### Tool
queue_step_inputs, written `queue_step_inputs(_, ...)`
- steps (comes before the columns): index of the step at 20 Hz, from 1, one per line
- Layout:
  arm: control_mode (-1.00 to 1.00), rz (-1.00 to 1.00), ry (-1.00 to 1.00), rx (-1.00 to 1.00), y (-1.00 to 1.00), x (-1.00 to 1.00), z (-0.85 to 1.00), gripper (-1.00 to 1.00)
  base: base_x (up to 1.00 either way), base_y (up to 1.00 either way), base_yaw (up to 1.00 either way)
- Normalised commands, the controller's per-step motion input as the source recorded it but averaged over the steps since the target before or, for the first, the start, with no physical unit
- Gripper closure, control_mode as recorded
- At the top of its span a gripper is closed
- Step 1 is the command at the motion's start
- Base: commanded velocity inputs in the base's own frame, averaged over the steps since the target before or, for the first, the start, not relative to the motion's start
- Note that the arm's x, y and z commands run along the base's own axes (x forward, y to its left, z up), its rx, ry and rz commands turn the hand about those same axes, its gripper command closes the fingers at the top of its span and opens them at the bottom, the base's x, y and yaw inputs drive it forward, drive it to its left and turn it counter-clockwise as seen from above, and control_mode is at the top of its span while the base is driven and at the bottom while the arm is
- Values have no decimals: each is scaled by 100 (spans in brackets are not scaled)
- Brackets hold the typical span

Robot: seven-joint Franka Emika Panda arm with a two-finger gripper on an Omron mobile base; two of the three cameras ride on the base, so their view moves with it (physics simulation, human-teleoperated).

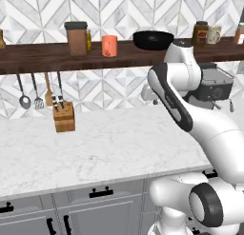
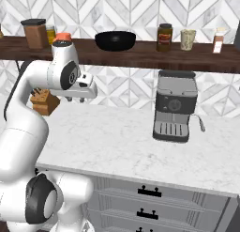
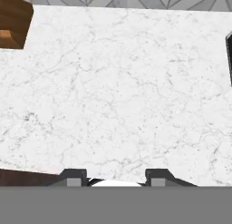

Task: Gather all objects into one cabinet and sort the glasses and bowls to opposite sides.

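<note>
Lots of open white marble counter [image 1: 95, 148] under the gripper [image 3: 115, 177], jaws apart with nothing between them. Wooden knife block [image 1: 64, 116] at the far left near the wall, boxy grey coffee machine [image 2: 174, 105] at the far right, wide bare stone between them. Up on the long dark wood shelf [image 1: 43, 57]: a small round orange cup [image 1: 109, 45], then, just right of it, a wide shiny black bowl [image 1: 152, 39]. Brown jar with a dark lid [image 1: 76, 38] left of the cup.
</note>
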Motion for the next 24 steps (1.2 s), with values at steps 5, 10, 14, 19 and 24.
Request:
queue_step_inputs(5, 100, 0, 0, 0, 0, 0, 0, -100, 0, 0, 5)
queue_step_inputs(10, 100, 0, 0, 0, 0, 0, 0, -100, 2, 3, 47)
queue_step_inputs(14, 100, 0, 0, 0, 0, 0, 0, -100, 17, 0, 69)
queue_step_inputs(19, 100, 0, 0, 0, 0, 0, 0, -100, 10, 0, 75)
queue_step_inputs(24, 100, 0, 0, 0, 0, 0, 0, -100, 13, 0, 83)
